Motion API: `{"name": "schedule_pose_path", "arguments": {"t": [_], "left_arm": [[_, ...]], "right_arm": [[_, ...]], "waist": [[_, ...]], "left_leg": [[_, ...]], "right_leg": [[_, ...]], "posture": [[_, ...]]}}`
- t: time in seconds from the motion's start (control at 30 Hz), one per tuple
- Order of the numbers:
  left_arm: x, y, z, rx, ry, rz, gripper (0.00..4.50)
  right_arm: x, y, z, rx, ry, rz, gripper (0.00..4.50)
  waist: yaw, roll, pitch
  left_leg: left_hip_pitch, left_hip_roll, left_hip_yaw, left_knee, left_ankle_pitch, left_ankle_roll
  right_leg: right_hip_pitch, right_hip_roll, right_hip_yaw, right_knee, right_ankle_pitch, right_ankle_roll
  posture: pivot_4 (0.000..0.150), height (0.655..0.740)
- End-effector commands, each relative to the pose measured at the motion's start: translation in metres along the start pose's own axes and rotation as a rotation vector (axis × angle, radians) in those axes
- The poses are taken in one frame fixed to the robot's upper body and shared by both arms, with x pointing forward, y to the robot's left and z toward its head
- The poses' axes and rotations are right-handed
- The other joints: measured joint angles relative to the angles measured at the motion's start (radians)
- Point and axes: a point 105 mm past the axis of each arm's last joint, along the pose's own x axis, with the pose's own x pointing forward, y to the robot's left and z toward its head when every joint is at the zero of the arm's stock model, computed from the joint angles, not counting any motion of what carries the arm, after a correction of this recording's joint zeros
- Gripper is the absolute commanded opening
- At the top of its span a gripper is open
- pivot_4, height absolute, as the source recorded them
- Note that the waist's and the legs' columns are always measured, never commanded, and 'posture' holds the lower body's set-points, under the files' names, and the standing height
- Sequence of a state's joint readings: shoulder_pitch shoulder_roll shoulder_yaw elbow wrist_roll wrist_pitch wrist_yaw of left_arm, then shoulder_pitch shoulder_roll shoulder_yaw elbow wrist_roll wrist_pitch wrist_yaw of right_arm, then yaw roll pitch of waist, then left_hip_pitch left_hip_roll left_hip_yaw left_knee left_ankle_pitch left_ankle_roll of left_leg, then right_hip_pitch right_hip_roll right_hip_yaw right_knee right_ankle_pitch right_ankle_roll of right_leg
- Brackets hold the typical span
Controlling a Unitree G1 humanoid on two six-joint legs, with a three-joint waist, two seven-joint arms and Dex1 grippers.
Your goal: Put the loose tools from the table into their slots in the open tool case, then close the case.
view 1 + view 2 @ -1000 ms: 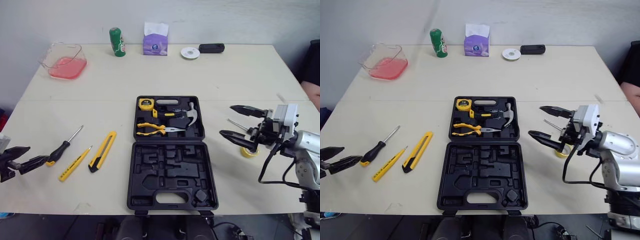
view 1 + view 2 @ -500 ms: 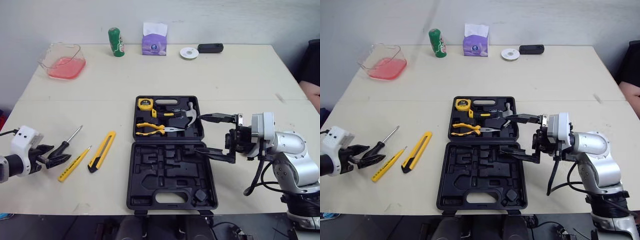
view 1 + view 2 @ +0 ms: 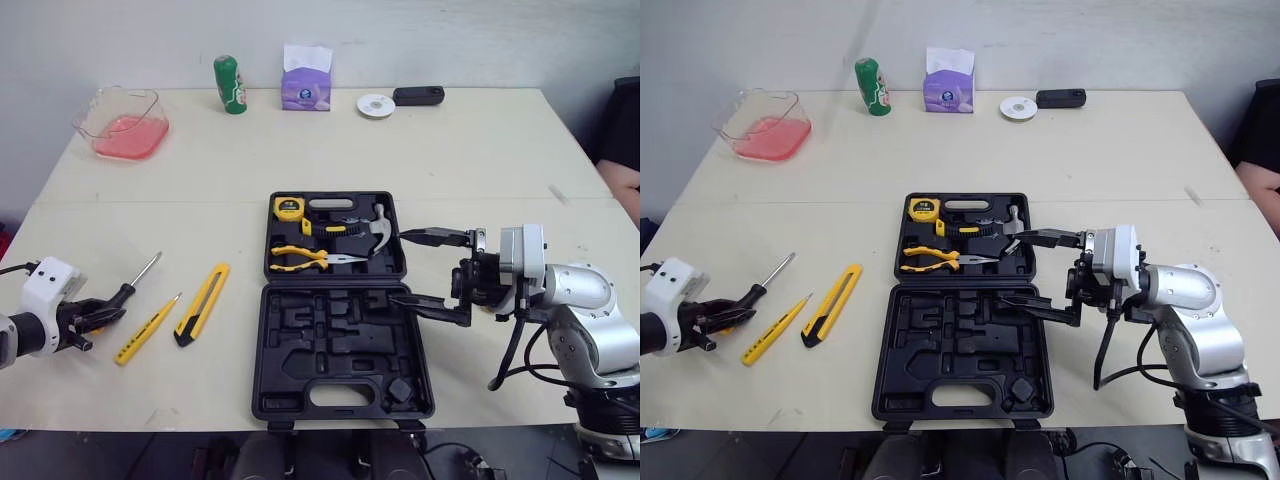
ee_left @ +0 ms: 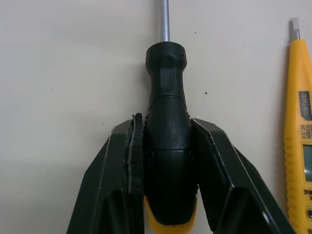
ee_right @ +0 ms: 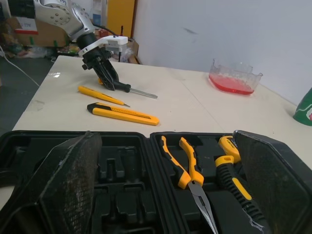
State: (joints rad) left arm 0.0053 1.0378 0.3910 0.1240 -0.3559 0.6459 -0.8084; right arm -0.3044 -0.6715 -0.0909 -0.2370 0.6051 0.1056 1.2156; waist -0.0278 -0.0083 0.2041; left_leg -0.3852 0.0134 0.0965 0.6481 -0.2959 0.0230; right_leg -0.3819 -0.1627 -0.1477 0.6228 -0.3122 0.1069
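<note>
Gripping the black-and-yellow handle of the screwdriver (image 4: 165,97), the left gripper (image 3: 105,313) has both fingers pressed against its sides, near the left edge of the table (image 3: 480,160). The screwdriver appears to lie on the tabletop, with its metal shaft pointing away from the gripper toward the far side. Just beside it lies a yellow tester pen (image 3: 148,327), and next to that a yellow utility knife (image 3: 204,302), both loose on the table between the screwdriver and the tool case (image 3: 340,350). The case lies open and flat at the middle of the table. Its far half holds a tape measure (image 3: 291,208), a pair of pliers (image 3: 310,259) and a hammer (image 3: 372,228), while its near half shows bare moulded slots. The right gripper (image 3: 397,267) reaches in from the right over the case's right edge. Its fingers are spread wide and pinch nothing, with one near the hammer head and the other over the near half close to the hinge. Along the far edge stand a pink container (image 3: 120,122), a green can (image 3: 229,84), a tissue box (image 3: 307,88), a disc (image 3: 376,104) and a black device (image 3: 418,96).
</note>
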Motion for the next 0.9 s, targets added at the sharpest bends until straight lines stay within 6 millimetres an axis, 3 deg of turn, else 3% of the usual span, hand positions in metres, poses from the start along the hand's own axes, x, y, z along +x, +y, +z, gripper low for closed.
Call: {"name": "schedule_pose_path", "arguments": {"t": [0.03,0.2,0.4,0.67,0.77,0.9], "left_arm": [[-0.006,0.000,0.013,0.047,-0.081,0.006,1.01],[-0.016,-0.013,0.047,0.210,-0.227,-0.039,1.01],[-0.023,-0.070,0.107,0.362,-0.447,-0.297,1.01],[-0.001,-0.151,0.142,0.556,-0.384,-0.613,1.01],[0.004,-0.169,0.149,0.565,-0.350,-0.685,1.01],[0.018,-0.186,0.145,0.700,-0.226,-0.729,1.01]], "right_arm": [[-0.008,-0.001,0.008,-0.064,-0.001,-0.006,4.50],[-0.013,-0.001,0.006,-0.059,0.008,-0.012,4.50],[-0.030,-0.006,-0.003,-0.059,0.095,-0.035,4.50],[-0.028,-0.008,-0.005,-0.075,0.154,-0.045,4.50],[-0.027,-0.010,-0.002,-0.078,0.169,-0.067,4.50],[-0.030,-0.010,-0.002,-0.075,0.209,-0.086,4.50]], "waist": [[0.001,0.000,0.000],[0.004,-0.001,0.000],[0.025,-0.001,0.000],[0.028,-0.001,0.000],[0.027,-0.001,0.000],[0.029,-0.001,0.000]], "left_leg": [[0.000,0.000,0.000,0.000,0.000,0.000],[-0.001,0.000,0.000,0.001,0.000,0.000],[-0.001,0.000,-0.001,0.002,0.000,0.000],[-0.002,0.000,-0.001,0.004,0.001,0.001],[-0.002,0.001,0.000,0.005,0.001,0.000],[-0.002,0.002,0.001,0.005,0.002,0.000]], "right_leg": [[0.000,0.000,0.000,0.000,0.000,0.000],[0.000,-0.001,-0.001,0.000,0.000,0.000],[0.000,0.000,-0.002,0.000,0.000,0.000],[0.000,0.009,0.000,0.001,0.000,0.000],[0.001,0.011,0.002,0.001,0.000,0.000],[0.000,0.013,0.003,0.001,0.000,0.000]], "posture": [[0.150,0.7400],[0.150,0.7400],[0.150,0.7400],[0.150,0.7400],[0.150,0.7400],[0.150,0.7400]]}}
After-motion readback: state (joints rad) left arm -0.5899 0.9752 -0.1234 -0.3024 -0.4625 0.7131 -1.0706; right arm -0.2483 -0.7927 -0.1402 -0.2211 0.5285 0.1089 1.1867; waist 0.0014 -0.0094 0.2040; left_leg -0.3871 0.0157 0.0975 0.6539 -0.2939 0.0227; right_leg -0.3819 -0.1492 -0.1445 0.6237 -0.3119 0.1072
